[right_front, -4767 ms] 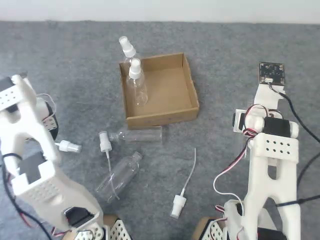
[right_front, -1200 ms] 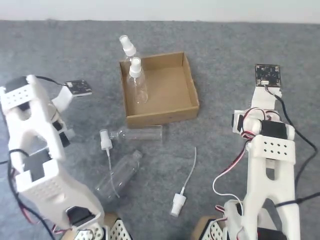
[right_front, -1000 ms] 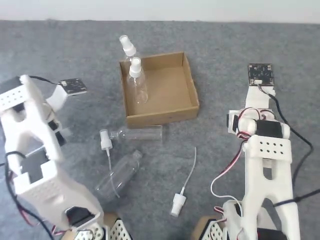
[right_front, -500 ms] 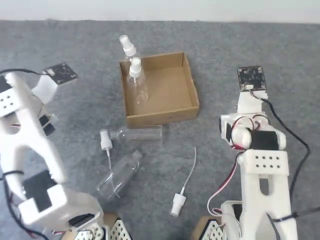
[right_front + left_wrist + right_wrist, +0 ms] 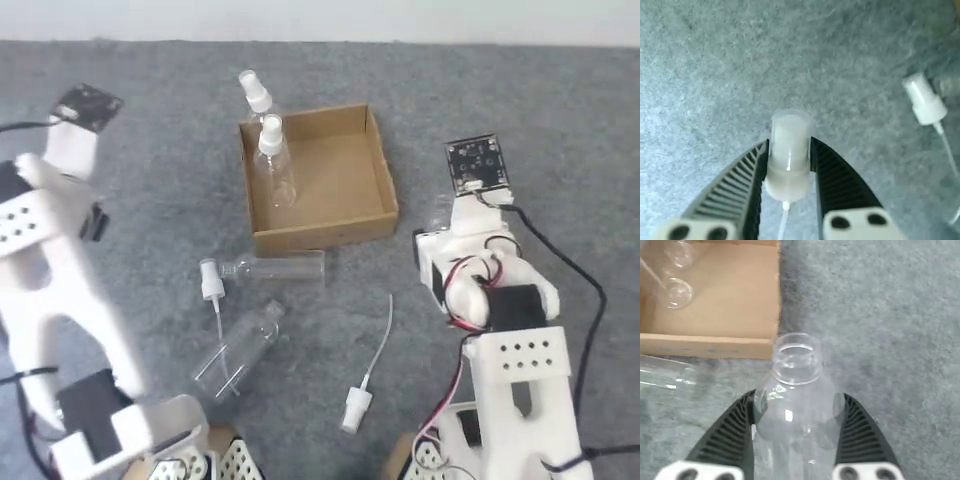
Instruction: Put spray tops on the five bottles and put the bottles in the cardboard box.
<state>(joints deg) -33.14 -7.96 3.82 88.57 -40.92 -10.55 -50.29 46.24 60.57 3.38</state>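
Capped bottles in cardboard box, left pincer pinching spray top, right pincer gripping open bottle.

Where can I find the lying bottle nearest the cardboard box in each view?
High view: lying bottle along the cardboard box near wall.
Right wrist view: bottle beside that same wall.
Left wrist view: perhaps the bottle, blurred, beside a spray top.
Landmark: the box.

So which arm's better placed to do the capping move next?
Left, likely: the left gripper holds a spray top; the right gripper holds an open-necked bottle to receive it.
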